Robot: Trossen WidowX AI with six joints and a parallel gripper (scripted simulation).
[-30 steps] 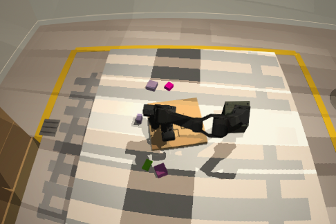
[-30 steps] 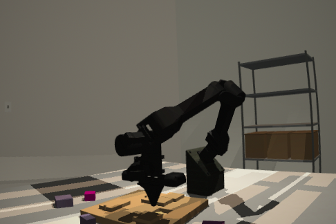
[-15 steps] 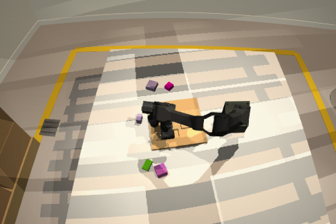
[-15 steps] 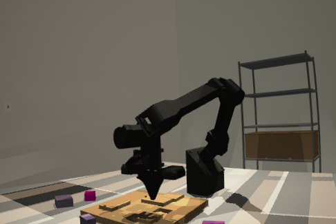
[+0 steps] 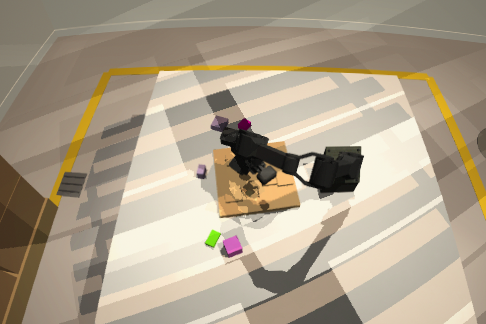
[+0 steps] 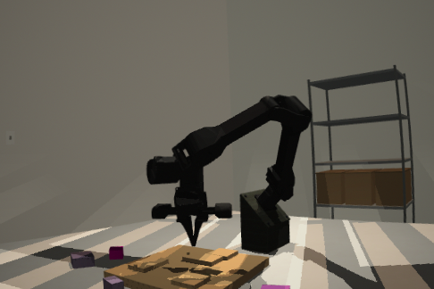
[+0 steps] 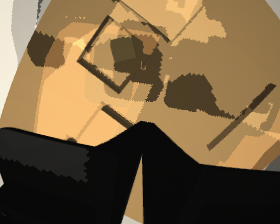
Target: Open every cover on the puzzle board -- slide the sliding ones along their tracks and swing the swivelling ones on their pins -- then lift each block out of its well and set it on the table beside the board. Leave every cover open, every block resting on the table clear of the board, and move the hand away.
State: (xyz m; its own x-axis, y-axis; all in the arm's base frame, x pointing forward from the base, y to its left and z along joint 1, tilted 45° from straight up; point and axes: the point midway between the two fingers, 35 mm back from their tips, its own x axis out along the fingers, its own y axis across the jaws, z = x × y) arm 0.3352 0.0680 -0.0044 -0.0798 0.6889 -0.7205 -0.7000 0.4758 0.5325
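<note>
The wooden puzzle board (image 5: 291, 203) (image 6: 256, 268) (image 7: 240, 60) lies under the arm, patched with shadow. Raised wooden covers show on it in the exterior view, one plate (image 6: 148, 264) at the left and another plate (image 6: 201, 258) near the back. A square recess shows at upper left in the wrist view; whether its dark patch is a block or shadow is unclear. My gripper (image 6: 194, 244) (image 7: 145, 128) is shut and empty, pointing down above the board. Off the board lie a lilac block (image 5: 219, 122) (image 6: 82, 260), a magenta block (image 5: 244, 124) (image 6: 116, 252), a small lilac block (image 5: 201, 171) (image 6: 113, 283), a green block (image 5: 213, 238) and a pink block (image 5: 232, 246) (image 6: 275, 286).
The arm's base (image 5: 341, 169) (image 6: 264, 224) stands beside the board, on its right in the top view. A shelf rack (image 6: 361, 120) with brown boxes (image 6: 361, 187) stands in the background. Yellow floor tape (image 5: 270, 68) runs around the work area.
</note>
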